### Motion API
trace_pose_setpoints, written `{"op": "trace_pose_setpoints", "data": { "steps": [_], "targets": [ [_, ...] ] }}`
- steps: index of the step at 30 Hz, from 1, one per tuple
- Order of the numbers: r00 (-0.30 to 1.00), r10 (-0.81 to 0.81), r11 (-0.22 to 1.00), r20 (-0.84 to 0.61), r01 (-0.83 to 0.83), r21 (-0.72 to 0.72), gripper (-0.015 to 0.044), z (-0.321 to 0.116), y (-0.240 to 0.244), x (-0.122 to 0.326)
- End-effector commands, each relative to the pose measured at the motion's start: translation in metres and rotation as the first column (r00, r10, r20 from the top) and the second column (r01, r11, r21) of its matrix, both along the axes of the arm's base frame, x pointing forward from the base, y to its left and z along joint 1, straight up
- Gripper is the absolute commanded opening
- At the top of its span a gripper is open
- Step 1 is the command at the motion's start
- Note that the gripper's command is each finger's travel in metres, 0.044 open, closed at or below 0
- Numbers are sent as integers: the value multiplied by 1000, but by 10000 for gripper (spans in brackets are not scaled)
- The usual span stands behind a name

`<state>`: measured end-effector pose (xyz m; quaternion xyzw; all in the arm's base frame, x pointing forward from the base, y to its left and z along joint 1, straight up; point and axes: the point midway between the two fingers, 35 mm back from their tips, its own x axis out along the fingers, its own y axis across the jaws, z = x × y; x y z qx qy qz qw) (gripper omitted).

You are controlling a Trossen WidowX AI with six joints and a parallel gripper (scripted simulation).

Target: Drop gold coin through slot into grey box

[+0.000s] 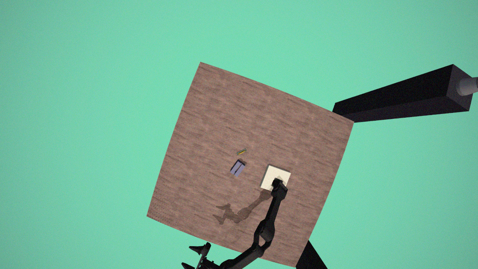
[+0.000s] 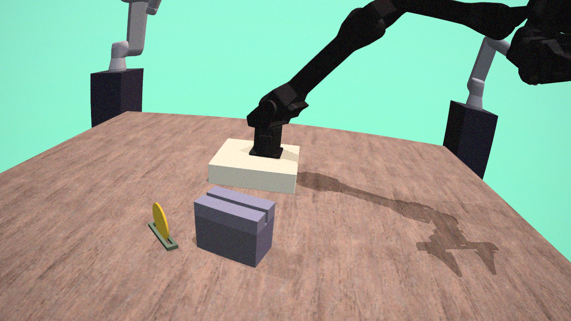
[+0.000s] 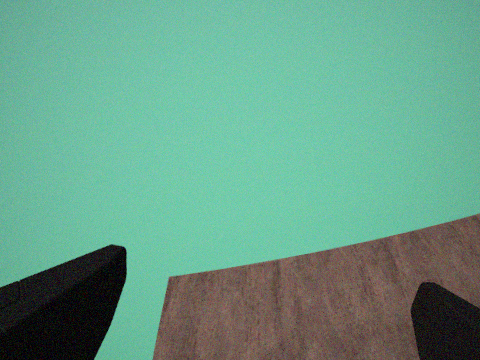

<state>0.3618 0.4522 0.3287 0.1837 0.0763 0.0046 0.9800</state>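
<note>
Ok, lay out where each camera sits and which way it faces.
Top: high overhead, looking down on the table; arm and open gripper at the near edge.
Exterior: low at the table edge, facing the arm's base; coin and grey box in front.
Wrist: on the gripper, looking past two spread fingers at a table corner.
Top and exterior share coin, box, cream pedestal.

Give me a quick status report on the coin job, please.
Gripper open, empty, high off the table edge. Coin upright in its holder, untouched. Grey box beside it, slot unobstructed. Nothing in the way.
</note>
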Motion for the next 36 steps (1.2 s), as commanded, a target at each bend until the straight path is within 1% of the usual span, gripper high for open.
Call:
{"op": "trace_pose_setpoints", "data": {
  "steps": [1, 2, 4, 6, 9, 14, 19, 23, 27, 31, 36],
  "targets": [
    [1000, -1, 1000, -3, 1, -10, 374, -1, -2, 2],
    [1000, -3, 999, -12, 3, -40, 347, -3, -8, 9],
    [999, -13, 989, -48, 6, -150, 295, -12, -31, 33],
    [995, -27, 965, -93, 1, -263, 242, -22, -59, 57],
    [987, -45, 923, -154, -18, -384, 164, -35, -94, 81],
    [949, -87, 808, -303, -110, -579, 161, -62, -175, 120],
    [875, -130, 688, -466, -259, -678, 161, -91, -261, 137],
    [779, -159, 588, -606, -419, -692, 161, -117, -330, 135],
    [652, -169, 504, -739, -587, -634, 161, -142, -396, 119],
    [503, -148, 444, -852, -736, -511, 161, -165, -455, 89],
    [297, -57, 388, -953, -873, -295, 161, -189, -518, 34]
  ]
}}
